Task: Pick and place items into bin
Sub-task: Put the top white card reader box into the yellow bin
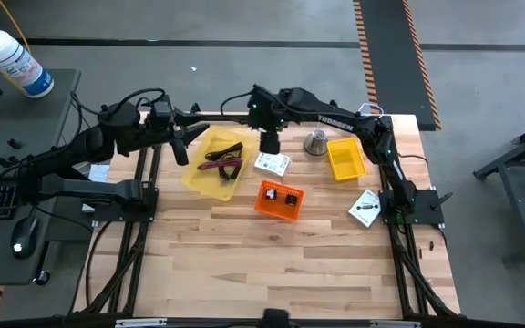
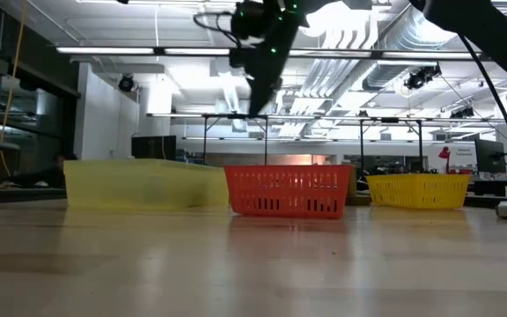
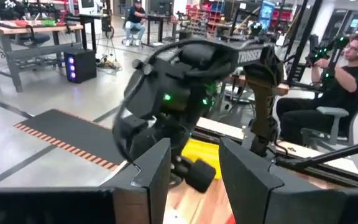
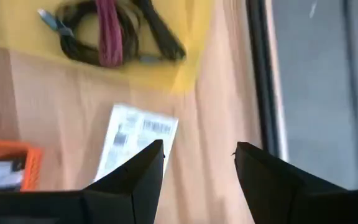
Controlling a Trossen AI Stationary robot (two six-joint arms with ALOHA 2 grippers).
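Bare wooden table [image 1: 272,264] fills the near half of the scene, giving both arms wide open room toward the front edge. At the far side, three bins cluster close together: a large yellow tray [image 1: 210,175] holding black cables [image 1: 229,148] and a maroon one [image 1: 223,165], an orange basket [image 1: 278,201] with small dark pieces inside, and a small yellow basket [image 1: 345,159] near the right edge. A silver bell-shaped object [image 1: 316,142] stands just beside that small basket. The right end effector [image 1: 269,142] hangs above the gap between tray and orange basket, its fingers partly open and empty, seemingly lined up over a white card [image 1: 272,164] lying flat on the wood. A second white card [image 1: 365,209] lies near the right edge, well apart from the bins. The left end effector [image 1: 180,146] hovers by the tray's far corner, fingers partly open with nothing between them.
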